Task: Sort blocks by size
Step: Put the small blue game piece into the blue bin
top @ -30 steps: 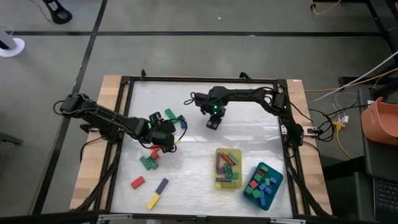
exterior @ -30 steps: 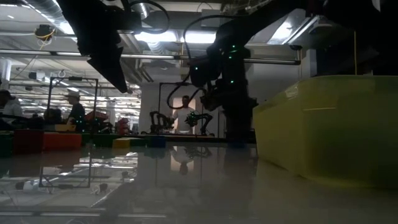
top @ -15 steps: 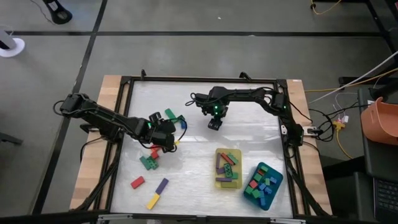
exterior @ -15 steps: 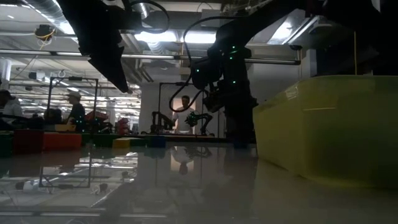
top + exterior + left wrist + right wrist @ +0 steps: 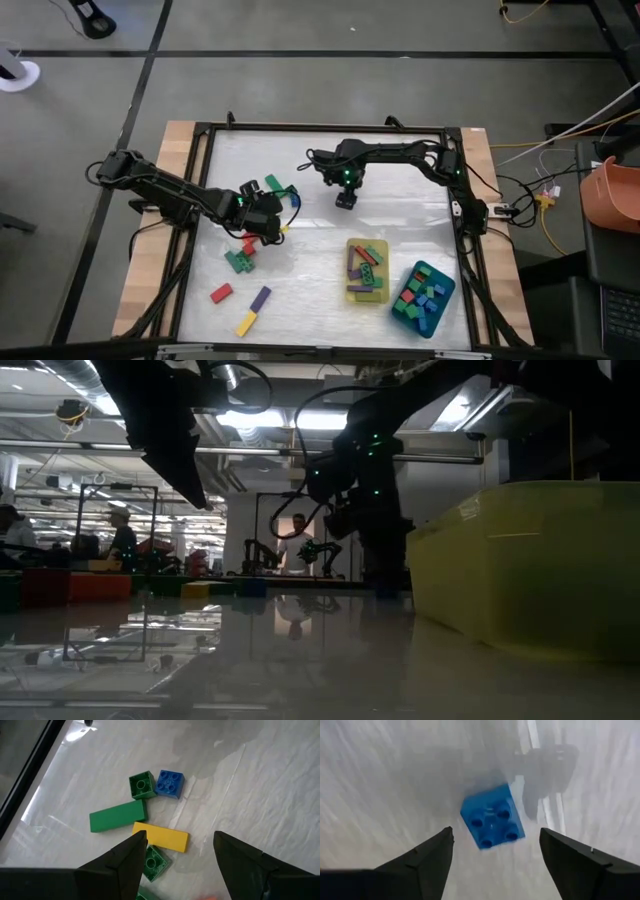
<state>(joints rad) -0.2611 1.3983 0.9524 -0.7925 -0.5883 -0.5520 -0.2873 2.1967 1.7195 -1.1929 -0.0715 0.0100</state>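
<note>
My right gripper points down at the table's far middle. It is open, with one finger on either side of a blue square block that lies studs up on the table; the fingers stay apart from it. My left gripper hangs open over a cluster of blocks on the table's left: a green square block, a blue square one, a long green one and a long yellow one. It touches none of them.
A yellow tray and a teal tray, both holding several blocks, stand at the near right. Loose blocks lie near left: green, red, purple, yellow. A dark frame borders the table.
My right gripper has opened while staying over the blue block: in the low view its fingers stand wider apart now than a second ago.
</note>
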